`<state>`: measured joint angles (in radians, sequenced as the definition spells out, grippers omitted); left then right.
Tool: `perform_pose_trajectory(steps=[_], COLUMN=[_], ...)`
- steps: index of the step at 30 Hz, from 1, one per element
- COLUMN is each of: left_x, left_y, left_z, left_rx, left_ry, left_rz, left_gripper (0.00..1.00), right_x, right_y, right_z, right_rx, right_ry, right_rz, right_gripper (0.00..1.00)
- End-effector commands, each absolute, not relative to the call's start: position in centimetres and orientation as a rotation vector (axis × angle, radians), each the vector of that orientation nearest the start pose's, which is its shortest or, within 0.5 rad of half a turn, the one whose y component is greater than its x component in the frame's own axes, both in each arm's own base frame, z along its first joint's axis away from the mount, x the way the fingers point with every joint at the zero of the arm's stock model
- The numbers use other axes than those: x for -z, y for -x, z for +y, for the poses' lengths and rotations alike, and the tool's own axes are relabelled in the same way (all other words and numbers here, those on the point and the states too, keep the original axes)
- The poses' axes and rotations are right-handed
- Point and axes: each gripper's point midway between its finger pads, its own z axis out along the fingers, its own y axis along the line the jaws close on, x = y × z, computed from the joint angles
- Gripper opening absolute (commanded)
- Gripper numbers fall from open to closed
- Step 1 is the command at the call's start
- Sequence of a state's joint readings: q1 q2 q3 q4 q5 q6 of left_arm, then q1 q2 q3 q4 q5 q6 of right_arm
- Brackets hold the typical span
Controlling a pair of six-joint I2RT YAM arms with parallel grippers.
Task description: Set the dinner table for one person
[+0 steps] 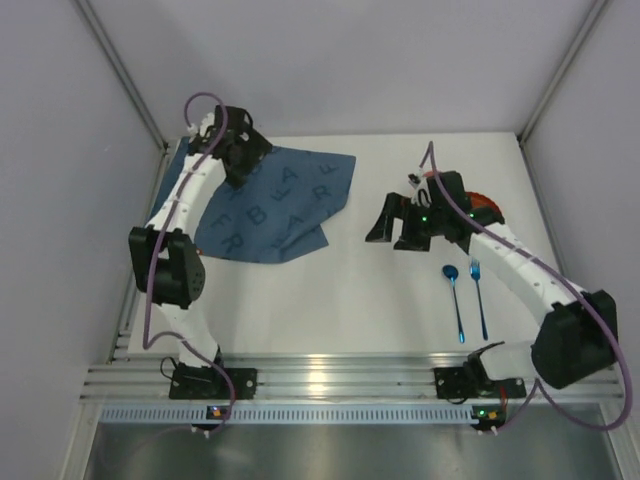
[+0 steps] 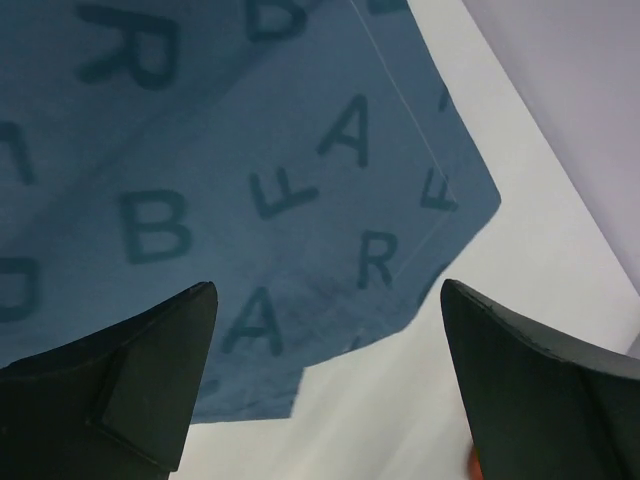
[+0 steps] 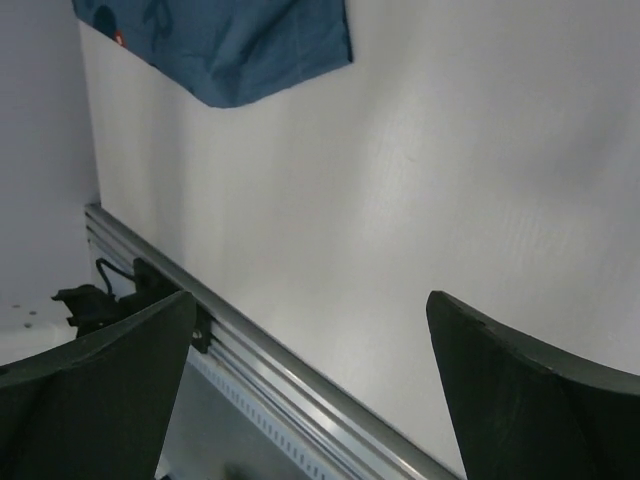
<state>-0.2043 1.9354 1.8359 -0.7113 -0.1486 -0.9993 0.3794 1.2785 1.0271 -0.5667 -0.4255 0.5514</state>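
Left jaws: released, above lettered blue placemat (image 1: 275,200).
Right jaws: released, empty, above desk (image 1: 350,300).
Spoon (image 1: 456,300), fork (image 1: 480,300): lay side by side.

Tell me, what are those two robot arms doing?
They are setting the dinner table for one person. The left gripper hangs open over the half-folded blue placemat at the far left, gripping nothing. The right gripper is open too, above a bare patch near the middle. A blue spoon and fork lie side by side on the right. An orange thing peeks out behind that gripper's arm, mostly hidden.
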Motion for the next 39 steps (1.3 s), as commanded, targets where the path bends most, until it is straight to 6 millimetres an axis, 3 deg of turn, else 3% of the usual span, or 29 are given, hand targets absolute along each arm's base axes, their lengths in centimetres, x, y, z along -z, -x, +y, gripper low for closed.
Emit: perform_pose_trajectory(steps=[1, 2, 3, 5, 6, 8, 9, 11, 12, 18, 22, 25, 28, 31, 32, 34, 35, 36, 38, 39], left_x=[-21.3, -19.7, -19.6, -18.6, -18.1, -16.9, -16.7, -15.8, -16.3, -16.5, -16.7, -16.6, -16.2, -16.2, -16.1, -15.8, -15.9, -15.7, -15.2, -15.0], left_y=[-47.3, -46.4, -46.3, -45.2, -44.6, -43.7, -43.3, -42.5, -42.2, -40.8, -40.1, -39.6, -39.1, -38.5, -38.3, -37.9, -37.7, -37.4, -36.8, -36.4], left_z=[-6.7, -5.6, -4.1, -2.5, -1.5, -0.8, -0.1, 0.1, -0.1, 0.8, 0.7, 0.7, 1.1, 2.0, 2.5, 3.0, 3.4, 3.5, 3.7, 3.6], left_rx=[0.247, 0.203, 0.170, 0.121, 0.099, 0.088, 0.087, 0.093, 0.115, 0.128, 0.144, 0.135, 0.114, 0.093, 0.090, 0.098, 0.101, 0.096, 0.086, 0.090], left_ry=[0.904, 0.908, 0.900, 0.896, 0.916, 0.934, 0.948, 0.945, 0.932, 0.929, 0.916, 0.899, 0.890, 0.890, 0.903, 0.921, 0.936, 0.937, 0.943, 0.943], left_rz=[2.184, 2.209, 2.198, 2.220, 2.231, 2.266, 2.266, 2.281, 2.276, 2.283, 2.289, 2.302, 2.319, 2.323, 2.322, 2.326, 2.319, 2.321, 2.328, 2.331], left_gripper=[0.99, 0.99, 0.99, 0.98, 0.98, 0.99, 0.99, 0.99, 0.99, 0.99, 0.98, 0.98, 0.98, 0.98, 0.99, 0.98, 0.98, 0.99, 0.99, 0.98], right_x=[-20.5, -21.2, -18.8, -18.8, -16.3, -15.7, -13.2, -12.1, -10.3, -6.0, -4.1, -2.9, -2.2, -1.9, -1.6, -1.8, -1.8, -3.2, -2.6, -4.1], right_y=[-30.3, -31.2, -31.7, -33.3, -33.6, -34.9, -35.0, -36.0, -36.2, -37.5, -37.8, -37.3, -36.5, -36.0, -35.8, -35.8, -35.8, -36.4, -35.9, -36.5], right_z=[27.5, 28.7, 30.3, 32.4, 33.7, 35.2, 36.1, 37.0, 37.3, 37.8, 38.8, 40.8, 42.8, 43.5, 43.2, 42.0, 41.3, 40.3, 37.9, 36.5], right_rx=[-1.199, -1.225, -1.236, -1.259, -1.260, -1.254, -1.238, -1.207, -1.191, -1.094, -1.076, -1.076, -1.091, -1.096, -1.083, -1.047, -1.027, -1.017, -0.949, -0.937], right_ry=[0.105, 0.124, 0.121, 0.131, 0.112, 0.098, 0.093, 0.075, 0.052, -0.011, -0.026, 0.001, 0.024, 0.011, 0.005, -0.011, -0.007, -0.023, -0.053, -0.078], right_rz=[2.360, 2.343, 2.410, 2.402, 2.468, 2.478, 2.531, 2.546, 2.581, 2.628, 2.641, 2.652, 2.667, 2.676, 2.685, 2.684, 2.683, 2.657, 2.676, 2.649], right_gripper=[1.00, 1.00, 1.00, 1.00, 0.99, 0.97, 0.96, 0.95, 0.95, 0.93, 0.91, 0.86, 0.71, 0.39, 0.21, 0.03, 0.00, 0.00, 0.00, 0.00])
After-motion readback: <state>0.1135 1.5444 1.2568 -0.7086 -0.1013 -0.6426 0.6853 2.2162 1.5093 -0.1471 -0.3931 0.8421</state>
